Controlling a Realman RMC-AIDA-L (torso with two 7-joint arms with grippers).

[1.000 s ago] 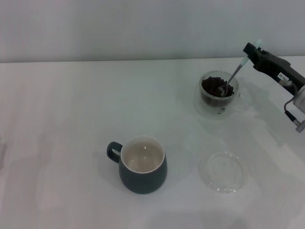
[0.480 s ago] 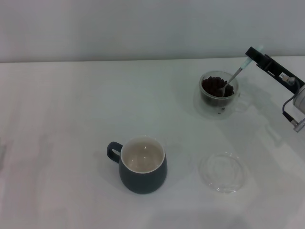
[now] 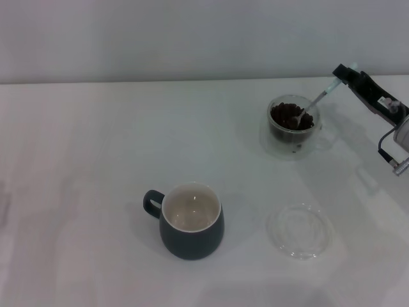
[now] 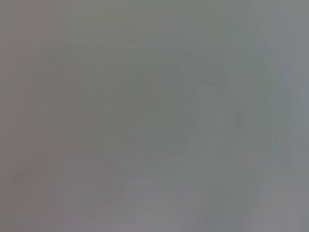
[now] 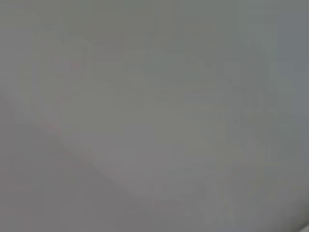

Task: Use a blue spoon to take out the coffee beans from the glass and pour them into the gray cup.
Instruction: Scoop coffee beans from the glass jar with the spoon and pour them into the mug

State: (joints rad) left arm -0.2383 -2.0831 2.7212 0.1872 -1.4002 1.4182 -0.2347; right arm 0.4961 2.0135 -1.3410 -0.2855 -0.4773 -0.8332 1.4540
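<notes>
In the head view the glass (image 3: 293,128) stands at the far right of the table, filled with dark coffee beans (image 3: 287,115). My right gripper (image 3: 345,74) is up and to the right of it, shut on the pale handle of the blue spoon (image 3: 317,99). The spoon slants down with its metal bowl among the beans. The gray cup (image 3: 190,220) stands near the front middle, handle to the left, cream inside showing nothing in it. My left gripper is out of view. Both wrist views show only a blank grey field.
A flat clear glass saucer (image 3: 298,229) lies on the white table (image 3: 96,160) to the right of the gray cup, in front of the glass. A pale wall runs along the table's far edge.
My right gripper has swung right and lowered its wrist, so the spoon lies at a flatter slant. Its bowl stays in the beans. The cup, glass and saucer have not moved.
</notes>
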